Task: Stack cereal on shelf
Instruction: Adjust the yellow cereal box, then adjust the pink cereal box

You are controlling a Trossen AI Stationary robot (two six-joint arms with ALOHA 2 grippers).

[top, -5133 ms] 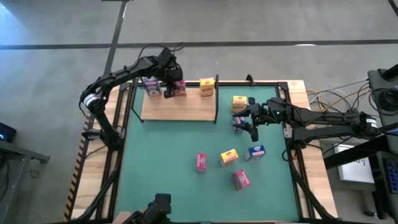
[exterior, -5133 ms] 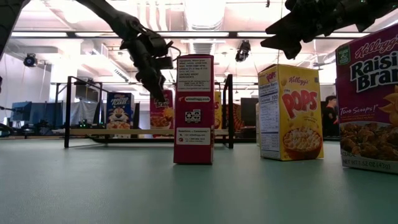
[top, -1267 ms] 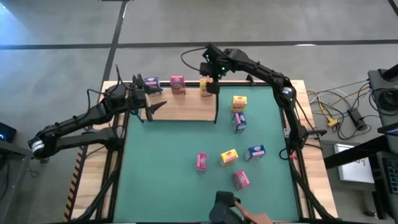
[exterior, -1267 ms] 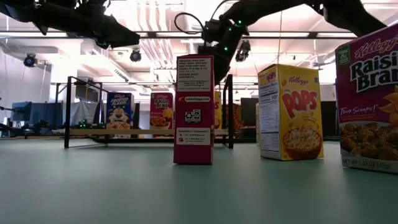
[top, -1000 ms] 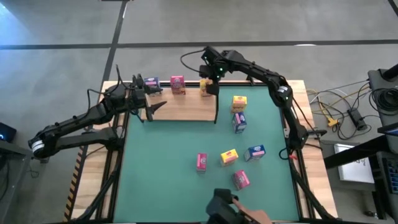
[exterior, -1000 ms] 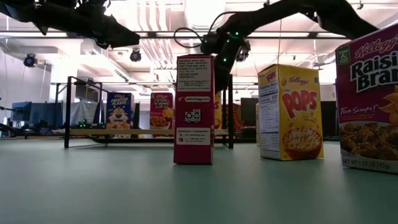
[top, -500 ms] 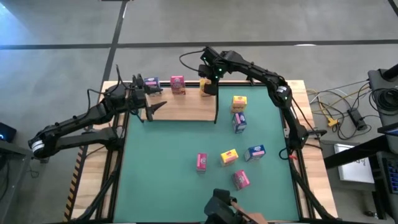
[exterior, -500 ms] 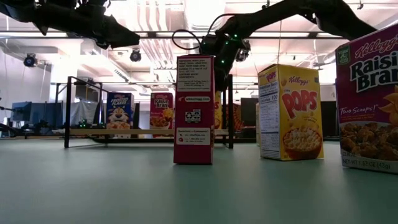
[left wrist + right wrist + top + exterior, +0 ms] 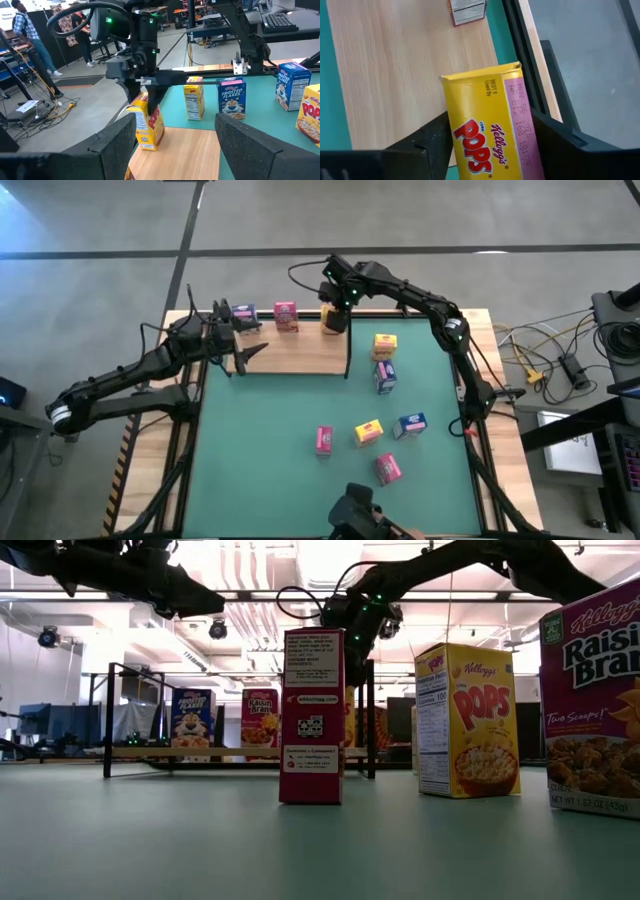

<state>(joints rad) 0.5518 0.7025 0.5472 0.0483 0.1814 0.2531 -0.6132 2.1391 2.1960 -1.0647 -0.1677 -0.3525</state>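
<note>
The right gripper [image 9: 336, 308] is out over the far right corner of the shelf [image 9: 290, 355], its fingers [image 9: 437, 137] set on either side of a yellow Pops box [image 9: 334, 321] and pressed to its sides, so they look closed on it; the box stands on the light wood close to the shelf's right post. The left gripper [image 9: 243, 340] hangs just above the shelf's near left corner, its fingers [image 9: 250, 145] spread wide with nothing between them. Along the far edge of the shelf stand a blue Frosted Flakes box [image 9: 244, 315] toward the left corner and a pink Raisin Bran box [image 9: 286, 315] near the middle, well apart from each other and from the yellow one. The other six boxes are on the green mat [image 9: 260, 440] covering the counter: a yellow box [image 9: 385, 345] near the far right corner, just right of the shelf's right edge, with a blue box [image 9: 385, 376] just nearer than it; then toward the near edge a pink box [image 9: 323, 440], another yellow box [image 9: 368, 432], another blue box [image 9: 411, 424] and a second pink box [image 9: 387, 469] closest to the near edge. A person [image 9: 27, 37] stands in the room beyond the counter
</note>
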